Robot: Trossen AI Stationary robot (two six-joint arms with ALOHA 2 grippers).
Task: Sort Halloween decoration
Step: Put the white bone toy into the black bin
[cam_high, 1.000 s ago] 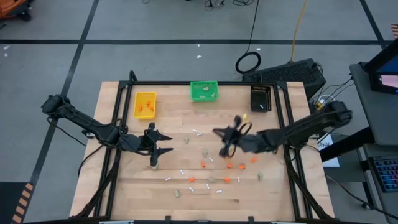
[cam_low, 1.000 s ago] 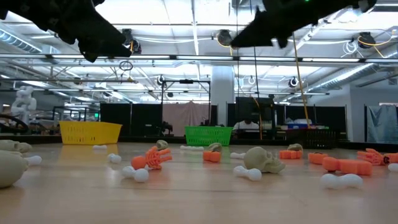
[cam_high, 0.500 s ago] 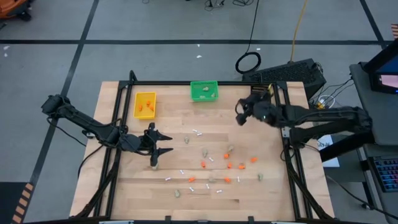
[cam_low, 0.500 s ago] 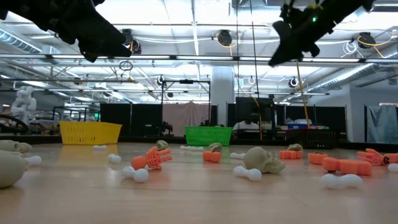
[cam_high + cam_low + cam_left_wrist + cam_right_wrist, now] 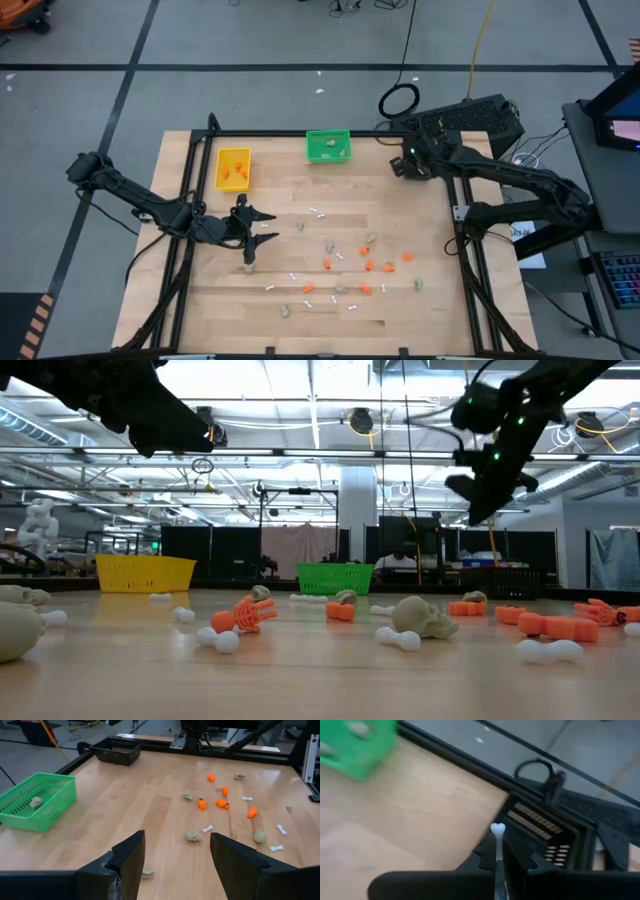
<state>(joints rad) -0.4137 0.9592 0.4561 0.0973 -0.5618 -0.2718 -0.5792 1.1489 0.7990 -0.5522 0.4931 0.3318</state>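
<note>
The Halloween decoration lies scattered on the wooden table: orange bits (image 5: 367, 265), beige lumps (image 5: 372, 239) and white sticks (image 5: 318, 212). My right gripper (image 5: 398, 166) hangs at the far right, over the near edge of the black bin (image 5: 540, 827), shut on one white stick (image 5: 497, 832). At the table's left my left gripper (image 5: 262, 228) hovers open above the table, its fingers wide apart in the left wrist view (image 5: 175, 865), holding nothing. A small beige piece (image 5: 146, 872) lies on the wood below it. My right gripper pinches the white stick's shaft (image 5: 498, 844) between its two fingertips. The stick's knobbed end (image 5: 497, 828) sticks out past the tips. The fingers slant downward toward the table's far left. The stick is lifted clear of the table.
A yellow bin (image 5: 233, 168) with orange bits and a green bin (image 5: 328, 146) with a beige lump stand along the far edge. Black frame rails run along the table's sides. Bare wood lies between the bins and the scattered pieces.
My right gripper has swung from above the table's middle toward the far right corner, up to the black bin, turning as it went and staying shut on the white stick. My left gripper has kept still and open.
</note>
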